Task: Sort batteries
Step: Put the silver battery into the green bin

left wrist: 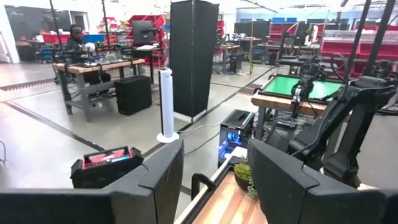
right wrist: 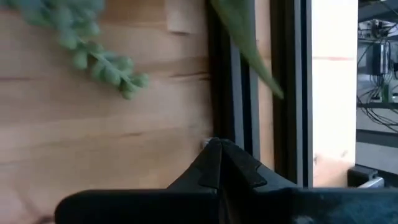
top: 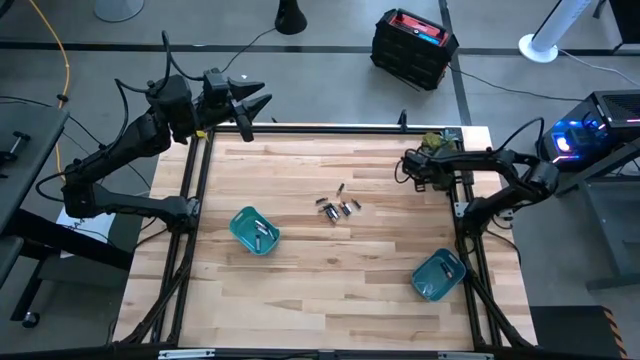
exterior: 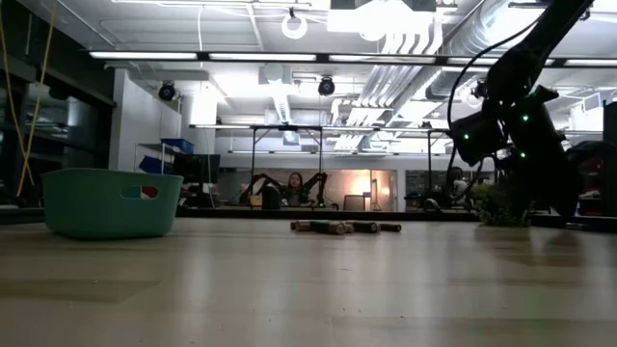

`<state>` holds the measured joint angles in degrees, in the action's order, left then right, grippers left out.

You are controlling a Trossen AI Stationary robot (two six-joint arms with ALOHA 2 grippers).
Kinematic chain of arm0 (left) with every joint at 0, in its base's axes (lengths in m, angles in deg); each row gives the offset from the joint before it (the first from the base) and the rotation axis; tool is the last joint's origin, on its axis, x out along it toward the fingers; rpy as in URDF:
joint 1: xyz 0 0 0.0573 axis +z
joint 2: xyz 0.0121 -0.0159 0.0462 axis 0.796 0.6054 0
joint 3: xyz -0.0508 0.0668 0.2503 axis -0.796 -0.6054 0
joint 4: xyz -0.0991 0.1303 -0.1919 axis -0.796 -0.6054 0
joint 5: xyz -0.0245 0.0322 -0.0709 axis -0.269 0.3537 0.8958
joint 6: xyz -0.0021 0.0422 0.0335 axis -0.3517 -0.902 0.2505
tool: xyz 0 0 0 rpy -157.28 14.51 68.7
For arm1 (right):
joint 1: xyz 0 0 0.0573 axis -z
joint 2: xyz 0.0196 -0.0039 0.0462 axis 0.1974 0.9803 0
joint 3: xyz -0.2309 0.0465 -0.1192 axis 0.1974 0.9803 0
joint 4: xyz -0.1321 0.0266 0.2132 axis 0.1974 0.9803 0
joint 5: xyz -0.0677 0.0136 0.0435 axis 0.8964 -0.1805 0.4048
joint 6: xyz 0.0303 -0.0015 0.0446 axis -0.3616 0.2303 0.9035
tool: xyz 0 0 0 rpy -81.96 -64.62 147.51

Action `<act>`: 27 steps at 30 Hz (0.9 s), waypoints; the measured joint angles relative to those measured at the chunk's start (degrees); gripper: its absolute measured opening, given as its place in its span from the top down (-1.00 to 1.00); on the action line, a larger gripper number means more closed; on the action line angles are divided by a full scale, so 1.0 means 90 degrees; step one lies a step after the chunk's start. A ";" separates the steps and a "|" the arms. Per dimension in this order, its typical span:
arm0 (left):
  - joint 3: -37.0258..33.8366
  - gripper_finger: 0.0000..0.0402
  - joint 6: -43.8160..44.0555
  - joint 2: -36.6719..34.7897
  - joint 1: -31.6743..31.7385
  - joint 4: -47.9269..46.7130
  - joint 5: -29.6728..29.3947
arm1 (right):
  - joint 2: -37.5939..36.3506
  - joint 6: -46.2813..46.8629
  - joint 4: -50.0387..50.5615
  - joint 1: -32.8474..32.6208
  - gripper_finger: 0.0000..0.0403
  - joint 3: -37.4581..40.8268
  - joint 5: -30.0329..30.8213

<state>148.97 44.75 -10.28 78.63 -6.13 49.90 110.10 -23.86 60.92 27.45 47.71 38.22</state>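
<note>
Several small silvery-grey batteries point(top: 337, 208) lie loose near the middle of the wooden table, and the low view shows them as a short row point(exterior: 342, 227). A few more batteries point(top: 262, 231) lie inside the left teal bin point(top: 243, 222). My left gripper point(top: 258, 104) hovers open over the table's far left corner, far from the batteries. In its wrist view point(left wrist: 214, 180) nothing sits between the fingers. My right gripper point(top: 412, 168) hangs at the table's right side, right of the loose batteries. Its fingers are shut and empty point(right wrist: 219, 146).
A second teal bin point(top: 438, 274) sits at the near right of the table. A small green plant point(top: 432, 140) stands at the far right corner beside the black frame rail point(right wrist: 239, 93). The left bin is also visible in the low view point(exterior: 111, 202). Bare wood lies around the loose batteries.
</note>
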 joint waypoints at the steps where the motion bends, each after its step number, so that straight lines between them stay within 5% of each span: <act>1: 0.0000 0.14 0.0000 0.0000 0.0000 0.0000 0.0000 | 0.0000 -0.0025 -0.0081 0.0043 1.00 0.0054 -0.0007; 10: -0.0049 0.14 0.0022 0.0000 0.0000 0.0001 0.0000 | -0.0023 -0.0177 -0.0271 0.0160 1.00 0.0232 -0.0088; 18: -0.0053 0.14 0.0070 0.0058 0.0000 -0.0010 0.0000 | -0.0022 -0.0148 -0.0249 -0.0505 1.00 -0.0114 -0.1053; 27: -0.0053 0.14 0.0183 0.0107 0.0000 -0.0006 0.0000 | -0.0041 -0.0168 0.0082 -0.0926 1.00 -0.0473 -0.1358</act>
<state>148.49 46.39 -9.32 78.64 -6.18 49.91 109.72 -25.37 61.65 19.12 43.46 25.99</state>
